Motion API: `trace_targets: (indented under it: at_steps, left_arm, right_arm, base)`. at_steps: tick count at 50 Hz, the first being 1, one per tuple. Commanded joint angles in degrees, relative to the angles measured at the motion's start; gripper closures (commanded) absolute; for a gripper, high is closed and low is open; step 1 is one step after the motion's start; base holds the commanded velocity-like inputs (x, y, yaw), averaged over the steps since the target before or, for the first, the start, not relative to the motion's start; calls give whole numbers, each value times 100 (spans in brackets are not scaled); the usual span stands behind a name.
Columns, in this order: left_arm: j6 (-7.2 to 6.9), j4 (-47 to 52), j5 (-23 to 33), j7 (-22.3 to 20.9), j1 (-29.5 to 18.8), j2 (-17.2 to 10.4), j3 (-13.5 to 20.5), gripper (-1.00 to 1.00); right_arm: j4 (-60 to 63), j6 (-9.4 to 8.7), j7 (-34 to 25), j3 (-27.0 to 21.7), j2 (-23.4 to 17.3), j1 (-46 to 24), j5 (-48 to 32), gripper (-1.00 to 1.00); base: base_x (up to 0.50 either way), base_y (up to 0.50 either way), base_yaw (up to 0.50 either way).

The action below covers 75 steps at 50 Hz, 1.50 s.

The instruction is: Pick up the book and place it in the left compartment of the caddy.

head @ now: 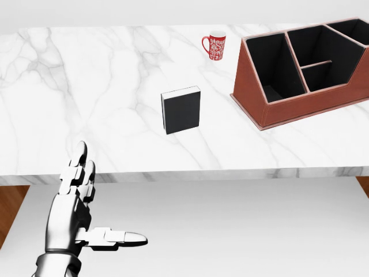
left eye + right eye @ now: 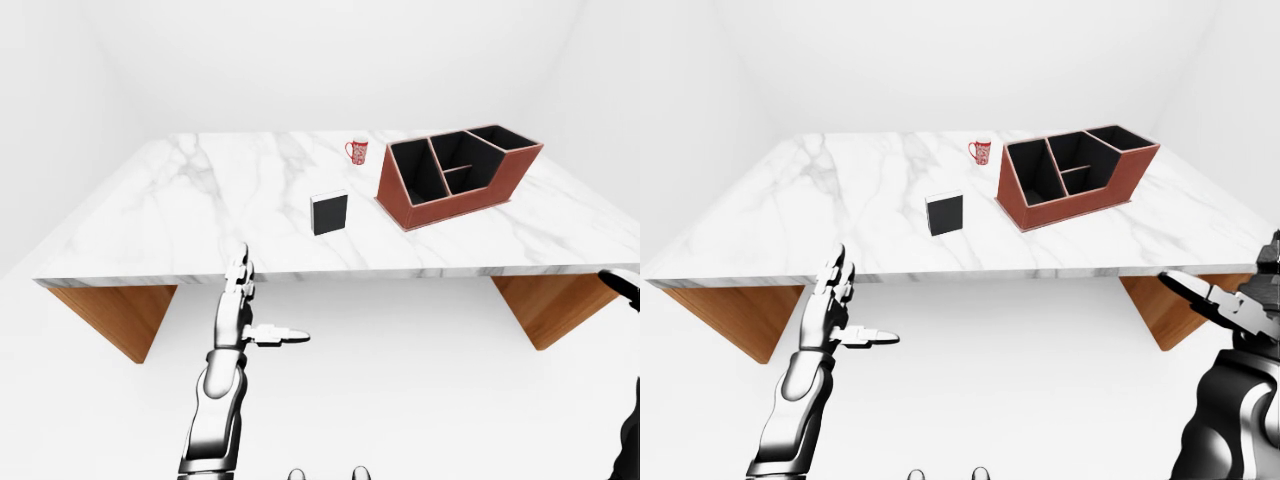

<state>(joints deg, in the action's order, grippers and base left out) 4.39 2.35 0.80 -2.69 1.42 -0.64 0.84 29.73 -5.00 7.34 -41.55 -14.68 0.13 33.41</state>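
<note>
Near the middle of the marble tabletop (image 1: 86, 86) I see the black book (image 1: 182, 111), standing upright and untouched, well clear of both my hands. To its right in the head view sits the brown caddy (image 1: 300, 104), its dark compartments showing nothing inside, close to the tabletop's right edge. A red mug (image 1: 215, 45) stands near the far edge, between book and caddy. My left hand (image 1: 78, 202) hangs below the near edge, fingers stretched out and thumb spread, holding nothing. My right hand (image 2: 1220, 300) shows only in the two eye views, low off the tabletop's right corner, fingers apart and empty.
</note>
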Motion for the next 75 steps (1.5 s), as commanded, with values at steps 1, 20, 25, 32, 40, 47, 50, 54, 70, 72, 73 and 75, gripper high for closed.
trace_targets:
  at_steps: [1, 20, 25, 32, 40, 47, 50, 54, 70, 72, 73, 75]
  left_arm:
    - [61, -46, 3, 16, -5, -5, 13, -100]
    - [61, -64, -8, -23, -13, -8, 12, -100]
    - [31, 86, 28, -12, 53, 5, -26, -100]
    - [61, -35, 45, -17, 9, -7, -12, -100]
    - [61, -16, 50, -38, 15, -9, -12, -100]
    - [61, -105, 55, -55, -7, -17, 0, -100]
    - [61, -26, 73, -51, 14, -11, -15, -100]
    - [61, -138, 66, -57, -15, -18, 2, -100]
    - [26, 18, 102, -37, 37, -2, -34, -100]
    - [-15, 77, 103, -35, 55, 4, -44, -100]
    - [5, 40, 102, -35, 38, -2, -35, -100]
    - [61, -60, 100, -34, 8, -7, -23, -100]
  right_arm:
    - [-346, 0, -18, -507, -214, 127, 447, -100]
    - [-1204, 0, -214, -1032, -414, 333, 863, -100]
    - [-1673, 0, -339, -1203, -514, 392, 1029, -100]
    - [-2128, 0, -425, -1491, -717, 491, 1094, -100]
    - [-2377, 0, -347, -1771, -908, 587, 1160, -100]
    - [-2665, 0, -431, -2151, -1098, 685, 1496, -100]
    - [-2787, 0, -468, -2252, -1157, 726, 1472, -100]
    - [-2921, 0, -464, -2370, -1220, 775, 1393, -100]
    - [-3363, 0, -789, -2990, -1517, 1000, 884, -100]
    - [-3359, 0, -806, -3033, -1536, 1004, 922, -100]
    - [-3381, 0, -793, -3053, -1557, 1007, 907, -100]
    - [-3426, 0, -818, -3082, -1576, 1009, 929, -100]
  base:
    - [0, 0, 0]
    - [0, 0, 0]
    - [0, 0, 0]
    - [0, 0, 0]
    - [0, 0, 0]
    - [0, 0, 0]
    - [0, 0, 0]
    - [0, 0, 0]
    - [0, 0, 0]
    - [0, 0, 0]
    - [0, 0, 0]
    - [0, 0, 0]
